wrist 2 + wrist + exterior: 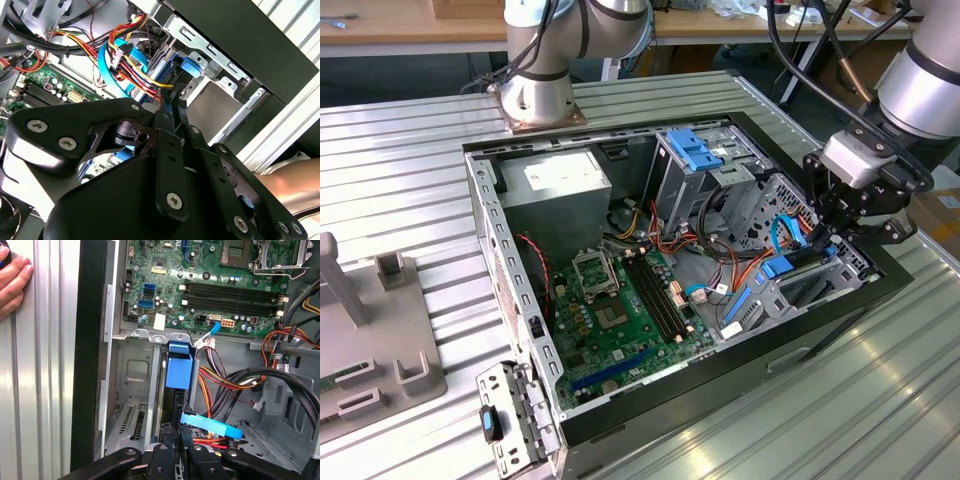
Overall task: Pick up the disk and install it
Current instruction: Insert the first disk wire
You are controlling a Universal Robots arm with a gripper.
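In the exterior view, at the exterior view's left edge, a grey plastic fixture [365,345] rests on the ribbed metal bench [410,150]. Next to it the open computer case [480,200] lies on its side, with a grey power-supply box [555,190] at the far corner and the green motherboard [620,310] spread over the case floor. Further right stands a metal drive cage topped by a small blue bracket [695,150], with bundles of red, orange and black wiring [695,245] trailing past it.

Toward the exterior view's right, the tool [835,228] reaches down into the drive bay [790,290] at the front corner of the case. The disk [798,268] stands on edge inside that bay, its blue side rail showing between the grey metal walls. In the first wrist view the disk [172,390] sits upright in the bay slot with its blue rail end [179,365] uppermost, and the tool [175,440] comes to its near edge. In the second wrist view the black fingers [172,107] lie closed together on the thin edge of the disk [177,75], clamping it. A blue flat cable [210,424] crosses just beside the fingers.

A person's hand [12,277] rests on the bench outside the case wall in the first wrist view.
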